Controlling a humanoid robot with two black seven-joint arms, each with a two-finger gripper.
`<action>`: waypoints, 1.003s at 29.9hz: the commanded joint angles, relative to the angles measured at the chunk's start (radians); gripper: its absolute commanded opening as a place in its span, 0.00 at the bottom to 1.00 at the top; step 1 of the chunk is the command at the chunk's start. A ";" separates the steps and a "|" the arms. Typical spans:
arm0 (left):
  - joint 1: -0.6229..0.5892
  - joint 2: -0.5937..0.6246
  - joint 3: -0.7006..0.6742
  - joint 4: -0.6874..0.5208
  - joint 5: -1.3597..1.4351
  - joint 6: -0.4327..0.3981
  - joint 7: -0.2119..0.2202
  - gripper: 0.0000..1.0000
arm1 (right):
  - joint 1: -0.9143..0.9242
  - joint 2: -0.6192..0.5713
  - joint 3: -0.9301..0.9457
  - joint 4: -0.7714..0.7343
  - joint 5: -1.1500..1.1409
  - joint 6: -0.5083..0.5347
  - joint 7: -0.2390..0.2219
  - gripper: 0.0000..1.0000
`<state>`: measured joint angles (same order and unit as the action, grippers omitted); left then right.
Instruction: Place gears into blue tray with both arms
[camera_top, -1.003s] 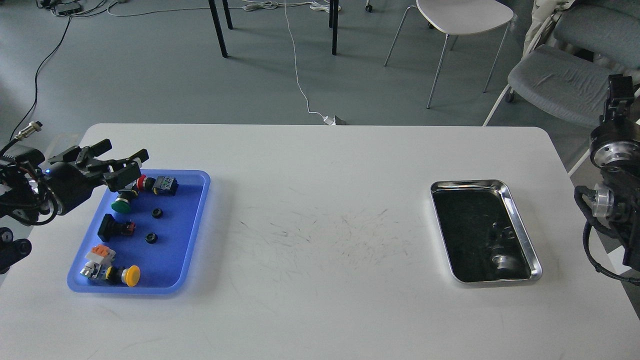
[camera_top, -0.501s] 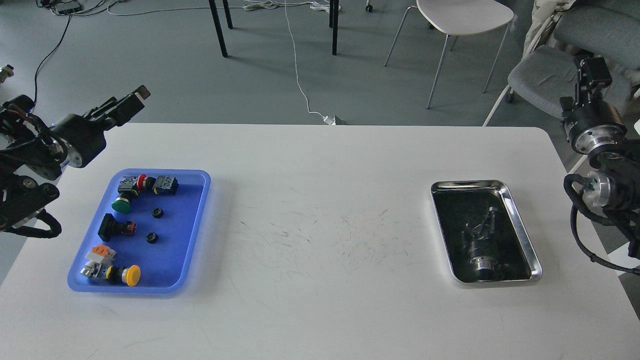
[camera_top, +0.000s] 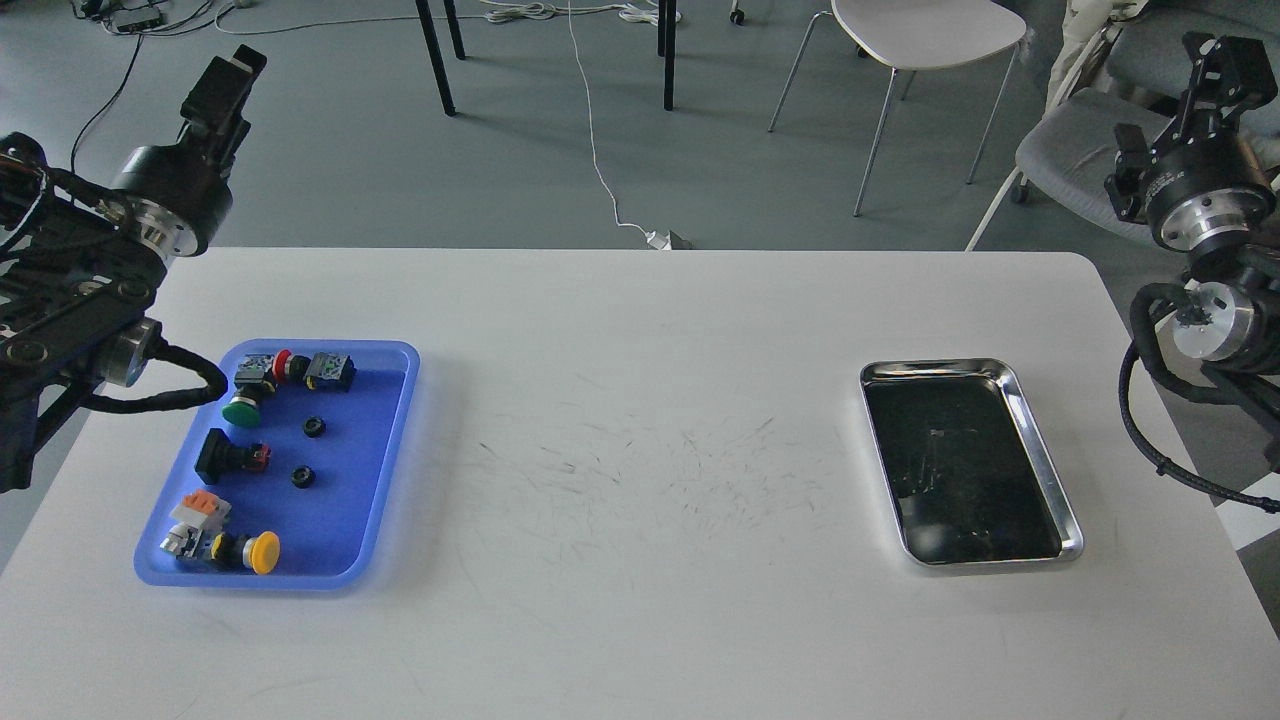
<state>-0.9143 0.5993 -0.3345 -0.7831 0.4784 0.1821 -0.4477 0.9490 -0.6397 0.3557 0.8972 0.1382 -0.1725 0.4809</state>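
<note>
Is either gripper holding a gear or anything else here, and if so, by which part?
Nothing is visibly held. The left gripper and right gripper are raised off the table, nothing seen between their fingers. Both gears lie in the blue tray.

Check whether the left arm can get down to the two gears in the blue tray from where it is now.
Probably yes. The left gripper is raised beyond the table's far edge; both gears lie uncovered in open blue tray floor, apart from the push-buttons.

2 gears (camera_top: 314, 427) lie in the blue tray (camera_top: 385, 455).
</note>
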 joint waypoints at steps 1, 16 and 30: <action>-0.002 -0.039 -0.044 0.007 -0.038 -0.001 0.052 0.98 | 0.010 0.011 0.019 0.039 0.017 0.004 -0.004 0.99; 0.000 -0.138 -0.150 0.070 -0.254 -0.190 0.216 0.99 | 0.007 0.121 0.114 0.034 0.194 0.002 -0.061 0.99; 0.015 -0.191 -0.161 0.033 -0.409 -0.360 0.339 0.99 | -0.029 0.183 0.072 0.017 0.184 0.050 -0.071 0.99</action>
<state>-0.9110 0.4418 -0.4915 -0.7493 0.0718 -0.1410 -0.1474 0.9214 -0.4589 0.4416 0.9135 0.3507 -0.1531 0.4062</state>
